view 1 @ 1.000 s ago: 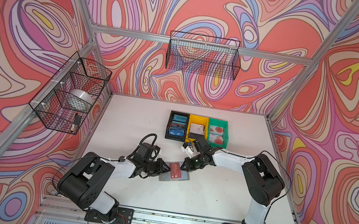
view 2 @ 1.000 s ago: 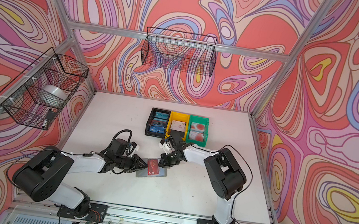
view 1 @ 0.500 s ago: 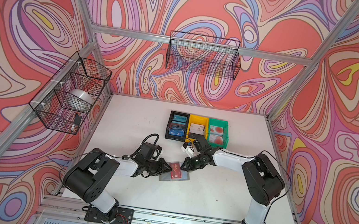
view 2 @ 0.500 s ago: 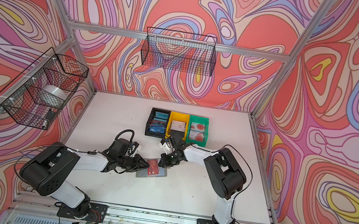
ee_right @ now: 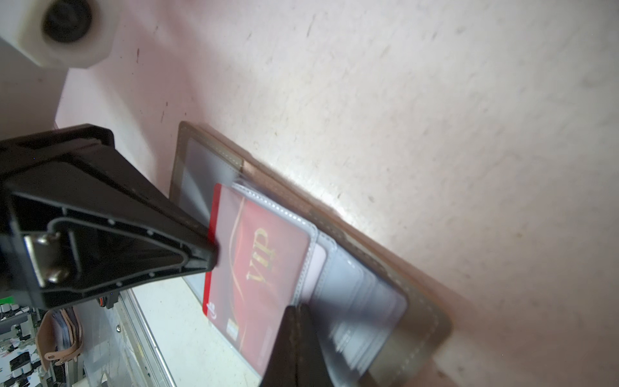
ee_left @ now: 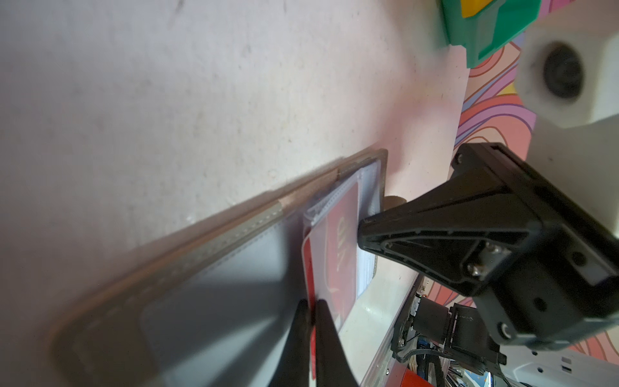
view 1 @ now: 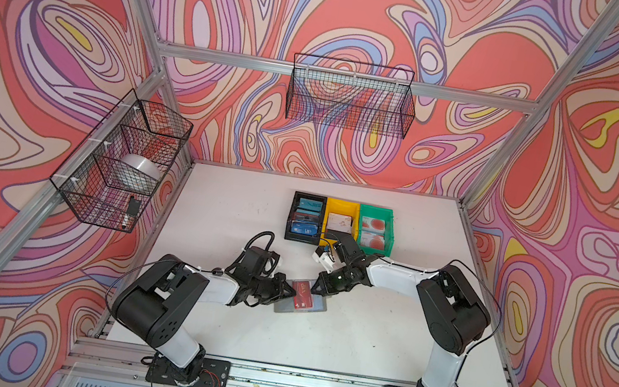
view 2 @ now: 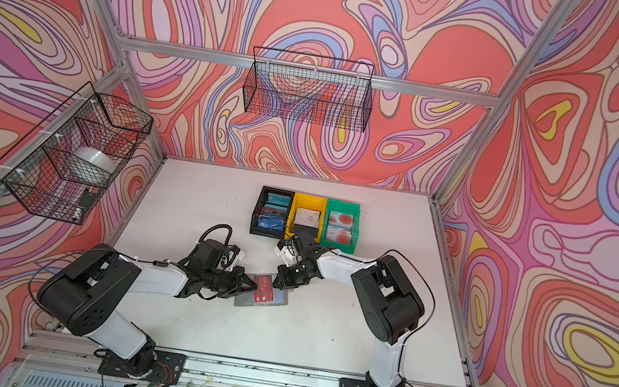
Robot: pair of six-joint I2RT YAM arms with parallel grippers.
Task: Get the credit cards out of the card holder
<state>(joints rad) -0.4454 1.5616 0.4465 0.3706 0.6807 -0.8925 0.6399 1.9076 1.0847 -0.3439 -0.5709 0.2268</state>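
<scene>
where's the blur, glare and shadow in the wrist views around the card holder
left wrist: near end of the card holder is soft, with a dark shadow over its grey pocket; right wrist: glare on the table beside the holder, clear pockets by the right tool smeared, red card readable

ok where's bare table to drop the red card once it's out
Bare table between card holder and front rail, also left of the black bin. Crowded: holder up to bin, where left gripper and right gripper meet.
</scene>
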